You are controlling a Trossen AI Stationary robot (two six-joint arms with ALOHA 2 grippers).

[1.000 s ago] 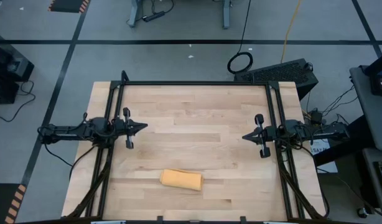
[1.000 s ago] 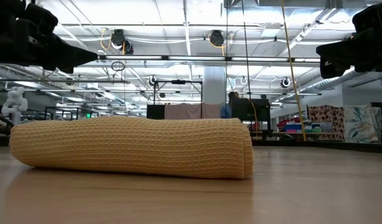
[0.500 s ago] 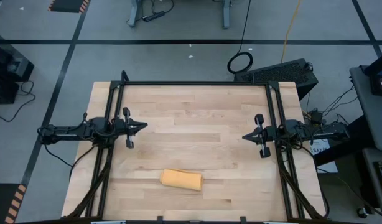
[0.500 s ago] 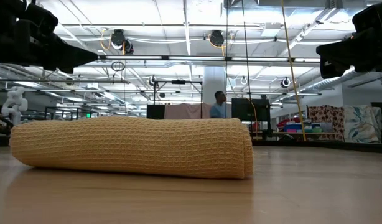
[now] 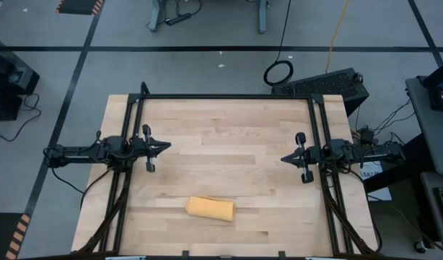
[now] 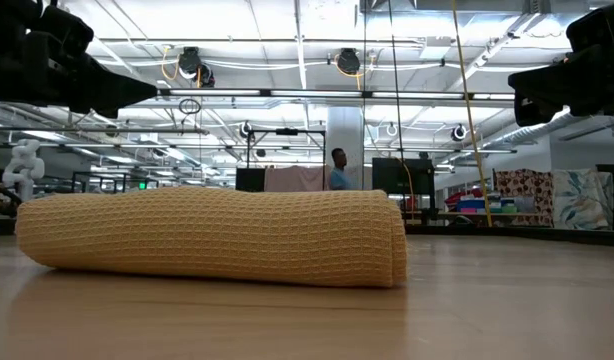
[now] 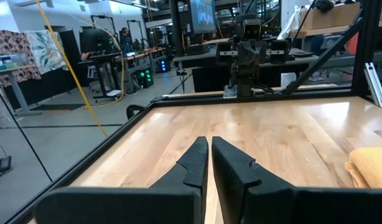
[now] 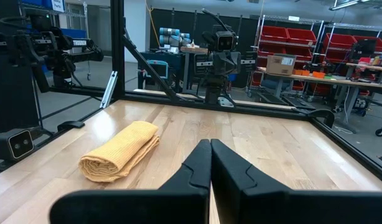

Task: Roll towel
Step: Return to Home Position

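The towel [image 5: 211,209] is mustard-yellow with a waffle weave, rolled into a short, slightly flattened roll. It lies on its side on the wooden bench [image 5: 229,144]. Its long axis runs across the bench from left to right, a little tilted. It sits a little left of centre, near the bench edge at the bottom of the high view. One end shows the coiled layers.

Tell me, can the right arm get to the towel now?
Probably yes. The rolled towel lies on the table, and nothing stands between it and the right gripper, which hangs shut at the table's right side. It would need to swing over and open first.
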